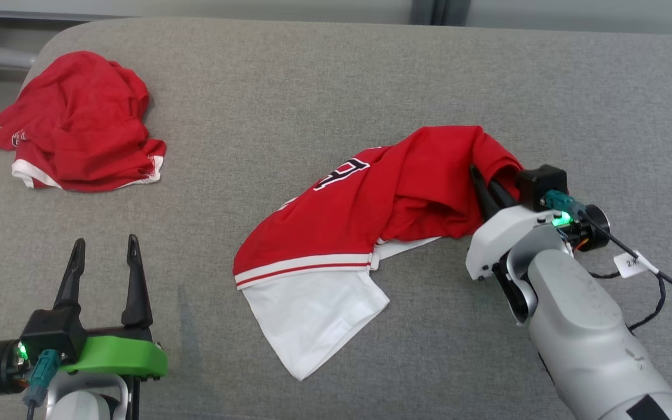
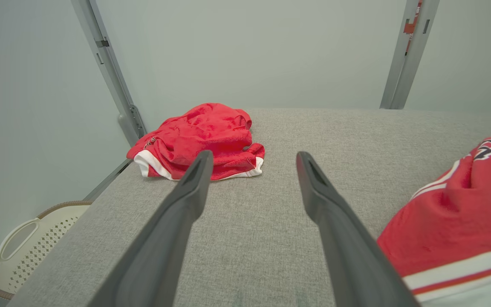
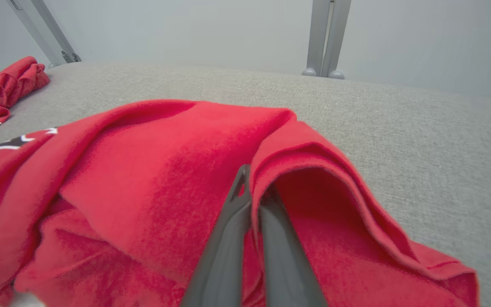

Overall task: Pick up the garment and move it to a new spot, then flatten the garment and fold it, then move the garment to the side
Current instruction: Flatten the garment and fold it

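Note:
The garment [image 1: 365, 204] is a red jersey with white trim and a dark letter, lying crumpled across the middle of the grey cushion; it also shows in the left wrist view [image 2: 454, 213] and the right wrist view [image 3: 143, 170]. My right gripper [image 1: 479, 178] is at its right end, fingers pressed together on a raised red fold [image 3: 271, 170]. My left gripper [image 1: 105, 254] rests open at the lower left, well clear of the jersey, with nothing between its fingers [image 2: 186, 200].
A second red garment [image 1: 79, 122] lies bunched at the cushion's far left corner. A white perforated basket [image 2: 28, 247] stands on the floor beyond the cushion's left edge. Grey upright posts [image 3: 326, 38] rise behind the cushion. A black cable [image 1: 651, 274] trails from my right wrist.

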